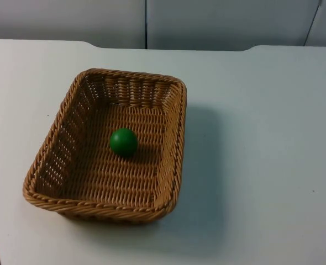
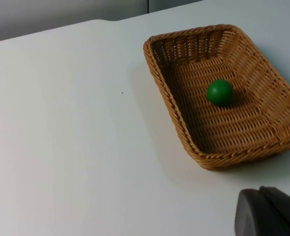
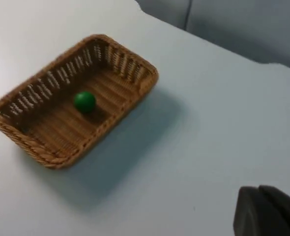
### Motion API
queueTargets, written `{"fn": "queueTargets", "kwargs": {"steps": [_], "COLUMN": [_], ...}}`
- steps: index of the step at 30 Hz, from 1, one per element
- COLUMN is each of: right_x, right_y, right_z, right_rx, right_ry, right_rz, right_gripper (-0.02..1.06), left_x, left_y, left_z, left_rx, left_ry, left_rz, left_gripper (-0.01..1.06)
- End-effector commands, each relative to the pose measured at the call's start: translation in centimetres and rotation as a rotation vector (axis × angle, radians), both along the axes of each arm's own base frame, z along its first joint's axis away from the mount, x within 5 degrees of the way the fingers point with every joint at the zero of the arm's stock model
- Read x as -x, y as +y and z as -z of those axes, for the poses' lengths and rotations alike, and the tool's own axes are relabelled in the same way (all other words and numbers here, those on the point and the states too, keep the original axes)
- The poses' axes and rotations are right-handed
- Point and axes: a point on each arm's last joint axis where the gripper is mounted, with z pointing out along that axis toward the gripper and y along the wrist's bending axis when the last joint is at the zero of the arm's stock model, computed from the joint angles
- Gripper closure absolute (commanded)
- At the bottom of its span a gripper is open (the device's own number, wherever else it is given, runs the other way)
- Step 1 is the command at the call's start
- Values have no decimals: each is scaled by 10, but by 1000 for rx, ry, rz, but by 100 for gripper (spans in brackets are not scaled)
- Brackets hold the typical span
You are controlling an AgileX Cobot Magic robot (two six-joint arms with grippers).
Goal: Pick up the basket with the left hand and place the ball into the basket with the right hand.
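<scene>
The green ball [image 1: 123, 142] already lay inside the basket [image 1: 174, 138], which rested on the table [image 1: 262, 138], so both grippers, whose opening I could not tell, should only stay away from the basket

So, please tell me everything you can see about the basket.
The basket is rectangular, woven from light brown wicker, with a braided rim and open-weave walls that slope outward. It has no handle or lid. It stands upright on the white table, turned at a slight angle to the table's edge. A green ball rests on its woven floor, near the middle. Nothing else touches it.
</scene>
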Motion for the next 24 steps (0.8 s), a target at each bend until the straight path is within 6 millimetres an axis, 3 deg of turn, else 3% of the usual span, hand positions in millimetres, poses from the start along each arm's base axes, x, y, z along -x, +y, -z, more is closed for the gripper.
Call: {"fn": "queueTargets", "kwargs": {"steps": [1,5,9,13,24], "right_x": [11,36,45,62,83], "right_y": [-9,-25,-28,-34,-40], "right_z": [17,57,76,110,127], "right_rx": [14,-57,-80,-149,-150], "right_ry": [1,-199,-265,-286,-208], "right_rz": [49,200,222,270,318], "right_gripper": [105,105,105,105,105], "left_x": [0,0,0,0,0], "left_y": [-1,-1,-1,-1,-1], "left_z": [-1,-1,-1,-1,-1], "left_rx": [14,14,14,14,14], "left_ry": [-10,-10,-10,-10,-10], "left_rz": [13,13,13,13,13], "left_gripper": [105,105,105,105,105]}}
